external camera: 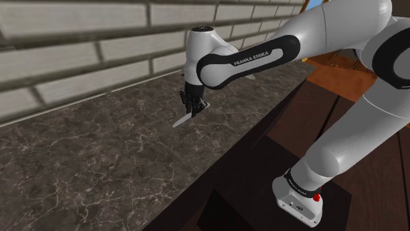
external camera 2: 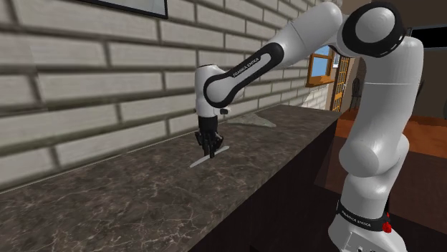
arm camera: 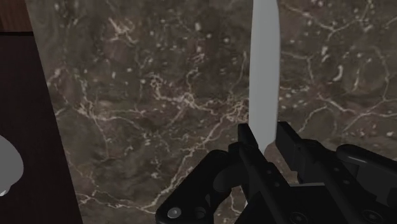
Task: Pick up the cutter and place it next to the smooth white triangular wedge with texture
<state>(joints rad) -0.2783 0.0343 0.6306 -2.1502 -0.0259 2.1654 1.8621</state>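
The cutter is a slim, pale grey, blade-shaped piece. My gripper is open around the middle of it, just over the dark marbled counter. In the second exterior view the cutter sticks out on both sides of the gripper, low over the counter; I cannot tell whether its tip touches. The wrist view has the blade running straight out from between the fingers of the gripper. A flat pale wedge lies on the counter beyond the arm, near the wall.
A grey brick wall runs along the back of the counter. The counter's front edge drops to dark cabinets and a wooden floor. The stand is at the shoulder view's lower right. A window is far off.
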